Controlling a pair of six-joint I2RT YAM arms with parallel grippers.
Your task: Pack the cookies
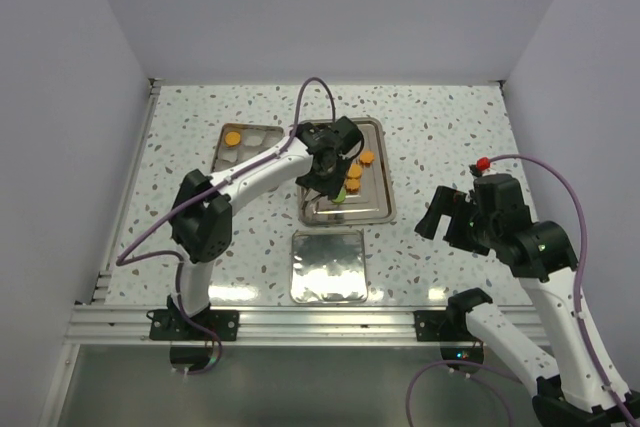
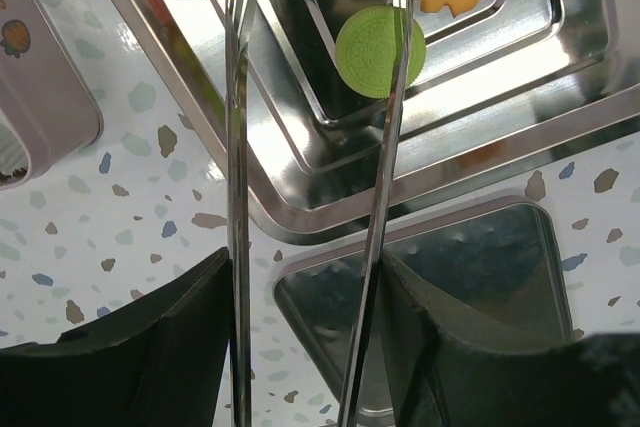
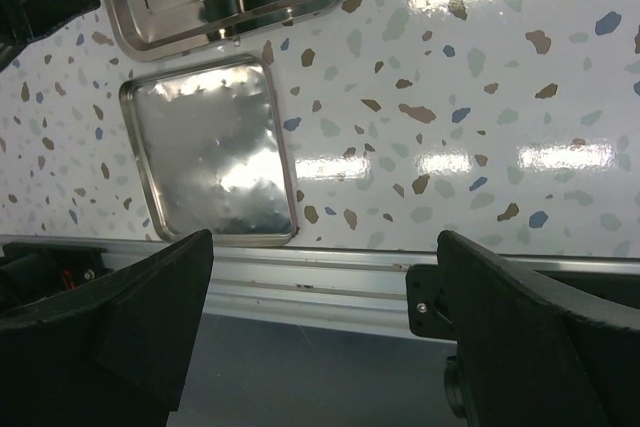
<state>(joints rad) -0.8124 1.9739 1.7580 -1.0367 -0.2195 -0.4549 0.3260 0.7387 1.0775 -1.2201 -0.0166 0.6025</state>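
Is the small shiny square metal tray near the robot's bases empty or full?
Empty. The small shiny square metal tray shows only bare, reflective metal inside.

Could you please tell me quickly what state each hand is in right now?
Left hand: partly open, holding the tongs, which grip no cookie.
Right hand: open, holding nothing.

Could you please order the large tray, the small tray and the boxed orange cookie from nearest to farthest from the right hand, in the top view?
1. large tray, just left of the right hand.
2. small tray, toward the front edge.
3. orange cookie, far left, in the box.
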